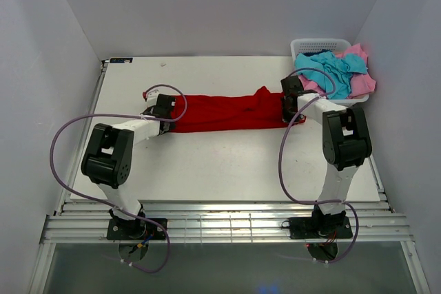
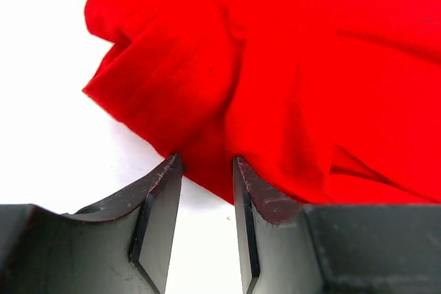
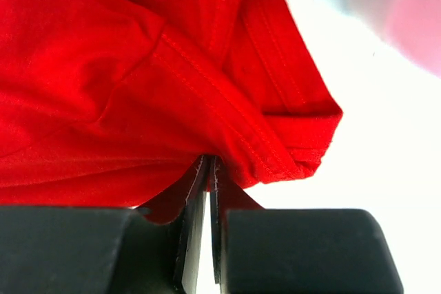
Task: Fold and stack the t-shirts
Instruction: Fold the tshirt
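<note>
A: Checking the right gripper (image 3: 209, 163) real quick?
B: Clamped shut on the hem of the red t-shirt (image 3: 124, 80), right at its tips.
A: And the left gripper (image 2: 205, 163)?
B: Half open, holding nothing, with the shirt edge just at the fingertips.

Twin in build: left arm (image 1: 110, 160) and right arm (image 1: 344, 139), each made of smooth white tube-shaped links joined by boxy matte-black motor housings with rounded corners. Bolted down on flat black base plates (image 1: 136, 228), with thin coloured wires bunched just below them. Trailed on each side by a slack lilac-purple cable (image 1: 60, 142), looping wide from the base up to the wrist. Ends in a black left gripper (image 2: 207, 163) and a black right gripper (image 3: 209, 163), both blocky and square-shouldered in body. Shows wedge-shaped matte-black fingers (image 2: 157, 197) with bevelled inner edges and dull, slightly scuffed tips.
</note>
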Controlling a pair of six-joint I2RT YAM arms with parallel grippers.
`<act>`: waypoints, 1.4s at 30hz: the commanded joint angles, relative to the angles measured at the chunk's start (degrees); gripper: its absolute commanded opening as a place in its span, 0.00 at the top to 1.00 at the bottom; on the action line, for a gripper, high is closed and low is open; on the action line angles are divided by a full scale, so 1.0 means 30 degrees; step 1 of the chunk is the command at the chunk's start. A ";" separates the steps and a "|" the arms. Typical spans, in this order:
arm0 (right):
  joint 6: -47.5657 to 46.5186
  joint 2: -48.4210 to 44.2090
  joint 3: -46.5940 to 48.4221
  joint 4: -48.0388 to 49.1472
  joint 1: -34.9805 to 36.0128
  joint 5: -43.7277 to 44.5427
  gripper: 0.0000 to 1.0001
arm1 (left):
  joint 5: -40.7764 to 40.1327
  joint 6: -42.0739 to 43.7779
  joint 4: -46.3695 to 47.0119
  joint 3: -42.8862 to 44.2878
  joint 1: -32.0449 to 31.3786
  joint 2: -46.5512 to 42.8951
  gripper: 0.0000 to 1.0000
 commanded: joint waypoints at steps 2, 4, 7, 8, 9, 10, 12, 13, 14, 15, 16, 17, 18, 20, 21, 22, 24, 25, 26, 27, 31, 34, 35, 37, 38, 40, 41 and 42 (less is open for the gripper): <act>-0.0150 -0.0794 -0.1234 -0.3332 -0.0383 0.0057 0.89 | -0.1432 0.0031 -0.1490 -0.0747 0.0503 -0.1253 0.54; -0.0238 -0.1728 -0.1264 -0.3801 -0.0383 -0.0090 0.89 | -0.2017 0.0002 -0.1752 -0.0777 0.0503 -0.1749 0.54; -0.0442 -0.3017 -0.0886 -0.4416 -0.0383 -0.0324 0.89 | -0.2865 -0.0085 -0.2424 -0.0572 0.0532 -0.2190 0.52; -0.0501 -0.3284 -0.0362 -0.4621 -0.0383 -0.0441 0.89 | -0.3014 -0.0115 -0.2544 -0.0572 0.0532 -0.2511 0.52; -0.0618 -0.3548 -0.0067 -0.4797 -0.0383 -0.0935 0.89 | -0.3131 -0.0203 -0.2661 -0.0601 0.0561 -0.2688 0.52; -0.0735 -0.4044 0.0545 -0.5060 -0.0354 -0.1172 0.88 | -0.3220 -0.0377 -0.2952 -0.0601 0.0562 -0.3096 0.52; -0.0940 -0.4602 0.1045 -0.5034 -0.0324 -0.2308 0.87 | -0.2901 -0.0583 -0.2956 -0.0776 0.0562 -0.3624 0.52; -0.1086 -0.5098 0.1224 -0.4685 -0.0324 -0.2752 0.87 | -0.2202 -0.0613 -0.2665 -0.0806 0.0562 -0.3917 0.52; -0.1146 -0.5277 0.1399 -0.4449 -0.0295 -0.3162 0.87 | -0.1760 -0.0585 -0.2401 -0.0835 0.0562 -0.4210 0.54; -0.1233 -0.5424 0.1633 -0.4099 -0.0295 -0.4066 0.87 | -0.1234 -0.0555 -0.2109 -0.0894 0.0475 -0.4764 0.54; -0.1292 -0.5571 0.1723 -0.3777 -0.0295 -0.4365 0.87 | -0.0648 -0.0439 -0.1207 -0.0923 0.0416 -0.5031 0.54; -0.1322 -0.5543 0.1839 -0.3309 -0.0295 -0.4629 0.86 | 0.0721 -0.0293 -0.0675 -0.0981 0.0299 -0.5266 0.54; -0.1380 -0.5485 0.1928 -0.3015 -0.0295 -0.5443 0.86 | 0.1460 -0.0030 -0.0090 -0.1040 0.0066 -0.5645 0.54; -0.1439 -0.5163 0.1899 -0.2167 -0.0295 -0.6352 0.83 | 0.3998 0.0234 0.1784 -0.1245 -0.0199 -0.5737 0.55; -0.1381 -0.4959 0.1899 -0.1901 -0.0295 -0.7172 0.82 | 0.4828 0.0758 0.2371 -0.1275 -0.0519 -0.5737 0.55; -0.1323 -0.4551 0.1812 -0.1521 -0.0295 -0.7557 0.78 | 0.5358 0.0908 0.3276 -0.1188 -0.0696 -0.5418 0.55; -0.1147 -0.4168 0.1695 -0.0383 -0.0266 -0.8696 0.74 | 0.6178 0.1055 0.3460 -0.0750 -0.1164 -0.4832 0.54; -0.1088 -0.3760 0.1636 0.0089 -0.0266 -0.9081 0.71 | 0.6387 0.1491 0.3403 -0.0429 -0.1312 -0.4074 0.51; -0.0972 -0.3553 0.1520 0.0471 -0.0237 -0.9287 0.70 | 0.6447 0.1583 0.3286 0.0097 -0.1429 -0.3719 0.48; -0.0855 -0.3348 0.1576 0.1026 -0.0178 -0.9609 0.69 | 0.6505 0.1642 0.3169 0.0276 -0.1634 -0.3454 0.45; -0.0649 -0.2090 0.1869 0.2287 -0.0061 -1.0751 0.65 | 0.6273 0.1963 0.3168 0.0424 -0.2016 -0.2749 0.31; -0.0473 -0.1182 0.2367 0.2787 0.0056 -1.1427 0.62 | 0.6213 0.2227 0.3081 0.0570 -0.2163 -0.2281 0.24; -0.0444 -0.1004 0.2542 0.2818 0.0115 -1.1544 0.62 | 0.6155 0.2431 0.3051 0.0600 -0.2221 -0.2019 0.23; -0.0385 -0.0478 0.2982 0.2964 0.0261 -1.1721 0.61 | 0.6038 0.2550 0.2934 0.0775 -0.2309 -0.1812 0.22; -0.0356 -0.0329 0.3070 0.3139 0.0291 -1.1837 0.60 | 0.5950 0.2579 0.2875 0.0805 -0.2338 -0.1724 0.22; -0.0326 0.0167 0.3537 0.3141 0.0437 -1.2014 0.58 | 0.5891 0.2550 0.2904 0.0892 -0.2368 -0.1431 0.22; -0.0326 0.0315 0.3656 0.3199 0.0467 -1.2072 0.58 | 0.5862 0.2579 0.2904 0.0951 -0.2368 -0.1314 0.22; -0.0239 0.0433 0.3744 0.3257 0.0554 -1.2102 0.58 | 0.5862 0.2609 0.2875 0.1010 -0.2397 -0.1081 0.22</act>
